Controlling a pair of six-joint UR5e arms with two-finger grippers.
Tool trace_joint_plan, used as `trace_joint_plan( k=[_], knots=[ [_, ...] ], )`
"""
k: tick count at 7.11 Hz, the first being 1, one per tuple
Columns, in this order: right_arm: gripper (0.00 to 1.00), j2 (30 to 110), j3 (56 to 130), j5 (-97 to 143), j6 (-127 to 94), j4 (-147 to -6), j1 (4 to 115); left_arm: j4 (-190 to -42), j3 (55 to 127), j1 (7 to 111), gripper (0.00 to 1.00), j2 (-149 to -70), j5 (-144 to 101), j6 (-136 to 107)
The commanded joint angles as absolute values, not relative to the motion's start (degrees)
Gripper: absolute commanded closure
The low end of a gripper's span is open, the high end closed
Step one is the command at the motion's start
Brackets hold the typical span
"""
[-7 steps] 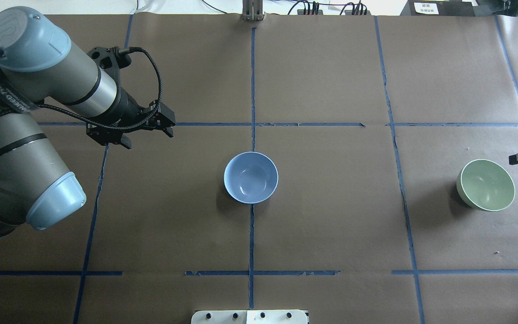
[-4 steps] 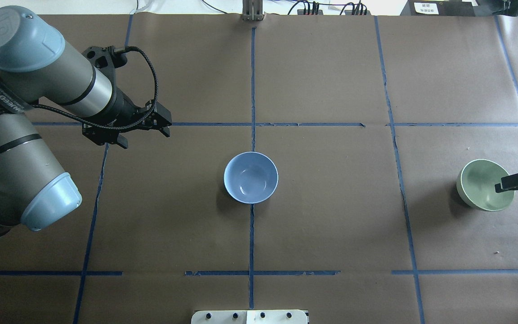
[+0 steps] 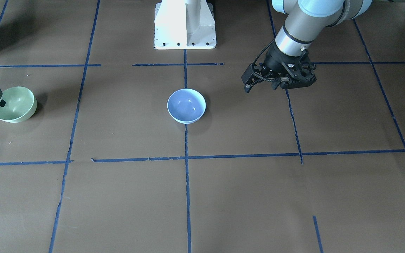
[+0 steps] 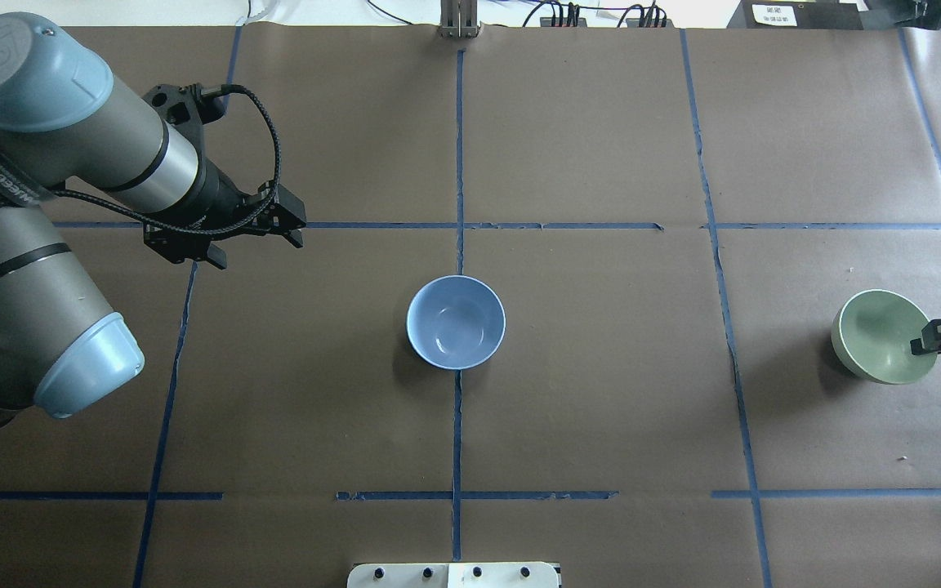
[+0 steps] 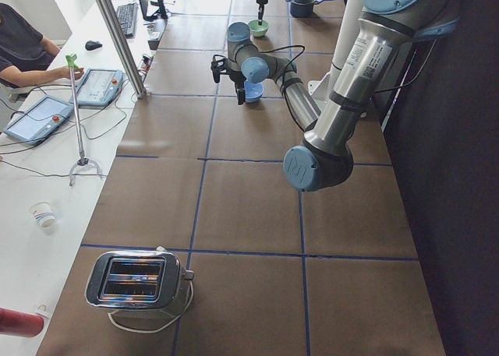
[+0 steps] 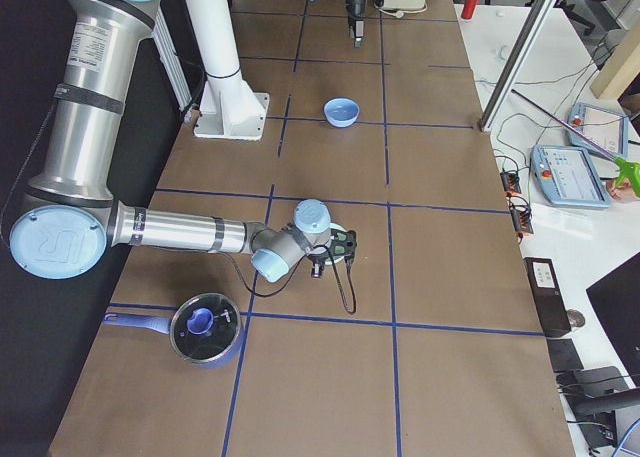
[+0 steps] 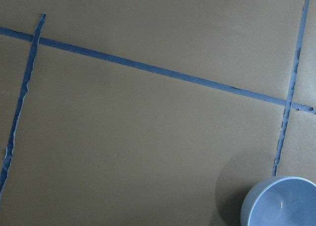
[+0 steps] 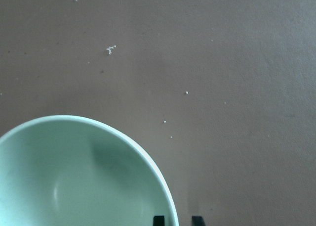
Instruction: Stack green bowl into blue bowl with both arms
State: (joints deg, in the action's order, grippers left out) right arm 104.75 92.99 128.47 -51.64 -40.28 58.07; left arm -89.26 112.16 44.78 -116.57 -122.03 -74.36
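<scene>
The green bowl (image 4: pixel 875 335) sits upright at the table's far right, at the far left in the front view (image 3: pixel 16 105). My right gripper (image 4: pixel 922 343) is closing on its right rim. In the right wrist view the gripper (image 8: pixel 177 220) has one fingertip inside the green bowl (image 8: pixel 74 176) and one outside, straddling the rim. The blue bowl (image 4: pixel 455 321) stands empty at the table's middle, also in the front view (image 3: pixel 186 105). My left gripper (image 4: pixel 297 229) is open and empty, hovering well to the blue bowl's left and a little beyond it. The blue bowl shows in the corner of the left wrist view (image 7: pixel 281 203).
The white pedestal base (image 3: pixel 185 24) stands on the robot's side of the blue bowl. A lidded pot (image 6: pixel 205 327) sits near the right arm's elbow. A toaster (image 5: pixel 136 282) stands at the table's left end. Blue tape lines grid the brown table.
My right gripper has come in from the right edge and settled over the green bowl's right rim. My left arm has drawn back slightly to the left.
</scene>
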Motion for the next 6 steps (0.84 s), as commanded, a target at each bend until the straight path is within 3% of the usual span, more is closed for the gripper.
trace_joint_plan(
  k=[1, 3, 6],
  knots=[
    [1.00, 105.38, 95.52, 128.76, -52.46, -37.29, 58.62, -89.21, 112.15, 44.91, 0.00, -116.37, -121.90, -73.14],
    [1.00, 100.06, 99.39, 129.28, -61.91, -37.27, 59.41, -89.38, 113.55, 46.91, 0.00, -110.77, -121.38, -62.72],
    [1.00, 79.88, 101.42, 130.96, -80.92, -45.73, 54.44, -89.82, 113.56, 54.20, 0.00, -101.45, -121.90, -44.27]
  ],
)
